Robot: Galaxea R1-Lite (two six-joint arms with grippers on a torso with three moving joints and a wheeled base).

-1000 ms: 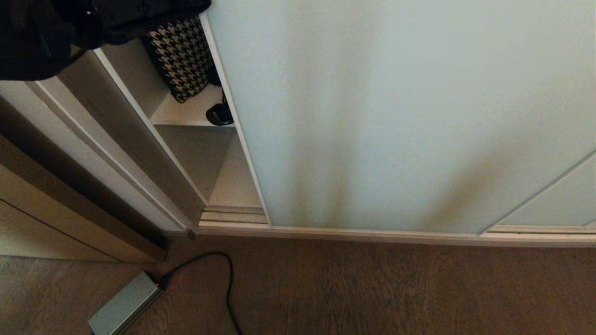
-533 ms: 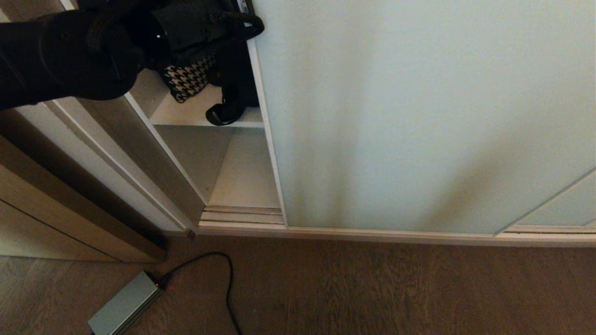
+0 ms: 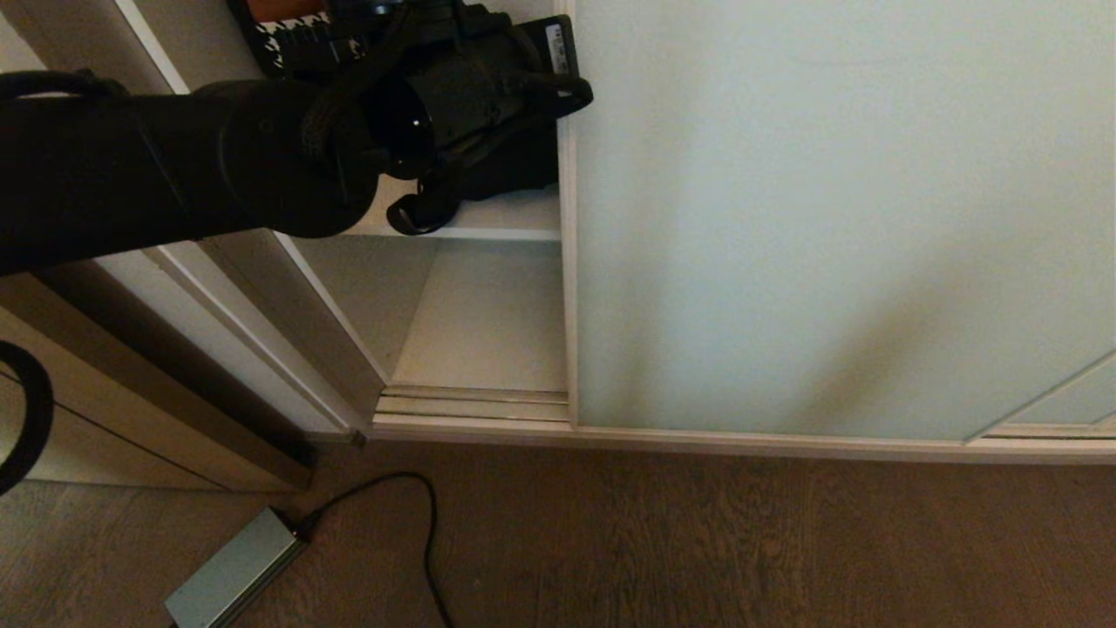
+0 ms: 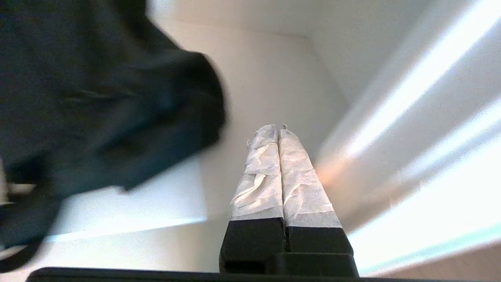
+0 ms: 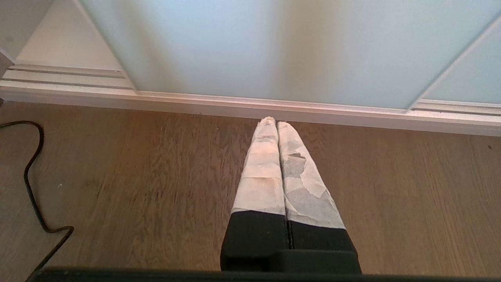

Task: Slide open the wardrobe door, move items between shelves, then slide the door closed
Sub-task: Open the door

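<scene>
The sliding wardrobe door (image 3: 785, 218), a pale mint-green panel, stands partly open with its cream edge (image 3: 567, 262) right of the gap. My left arm (image 3: 261, 157) reaches into the opening at upper-shelf height, against that edge. In the left wrist view my left gripper (image 4: 277, 127) is shut and empty inside the wardrobe, with the black bag (image 4: 98, 98) beside it and the door's inner side (image 4: 411, 137) opposite. The bag (image 3: 514, 166) lies on the upper shelf (image 3: 488, 225), its cord (image 3: 410, 214) hanging over the front. Only a corner of the houndstooth cushion (image 3: 292, 35) shows. My right gripper (image 5: 274, 121) hangs shut above the floor.
The lower shelf (image 3: 488, 331) is bare behind the ridged floor track (image 3: 471, 403). A grey power brick (image 3: 231, 571) with a black cable (image 3: 427, 523) lies on the wood floor at the front left. A second door panel (image 3: 1064, 401) shows at the lower right.
The door has slid to the right and the opening is wider. My left arm has swung right with the door edge and now covers most of the cushion.
</scene>
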